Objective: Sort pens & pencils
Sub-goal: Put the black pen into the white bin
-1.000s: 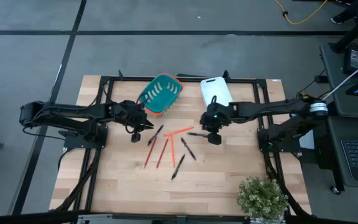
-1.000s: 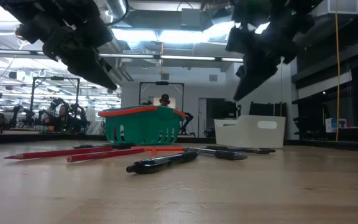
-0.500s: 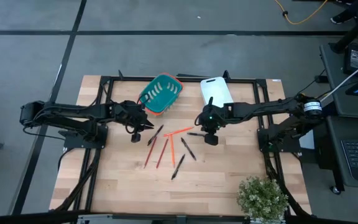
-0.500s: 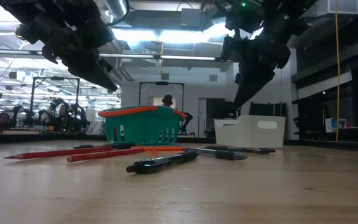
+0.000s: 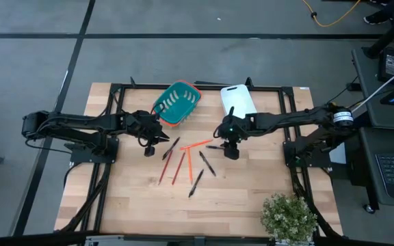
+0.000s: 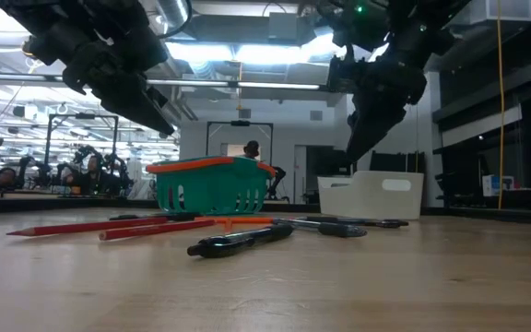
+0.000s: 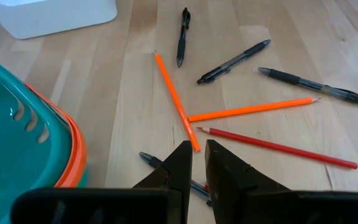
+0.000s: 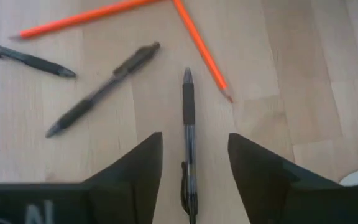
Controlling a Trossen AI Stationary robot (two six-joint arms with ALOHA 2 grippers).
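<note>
Several black pens and orange and red pencils lie flat and scattered on the middle of the wooden table. My right gripper hangs open above them and points down. One black pen lies on the table under the gap between its fingers, clear of them. My left gripper hovers shut and empty over the left end of the scatter, above an orange pencil and a pen tip. In the low view both grippers stand well above the tabletop.
A teal basket with an orange rim stands at the far edge, left of centre, with a white bin to its right. A potted plant sits at the near right corner. Bare wood lies toward the near edge.
My right gripper has edged a little toward the table's left, over the pens, has rolled slightly and has opened its fingers. The pens and pencils lie where they were.
</note>
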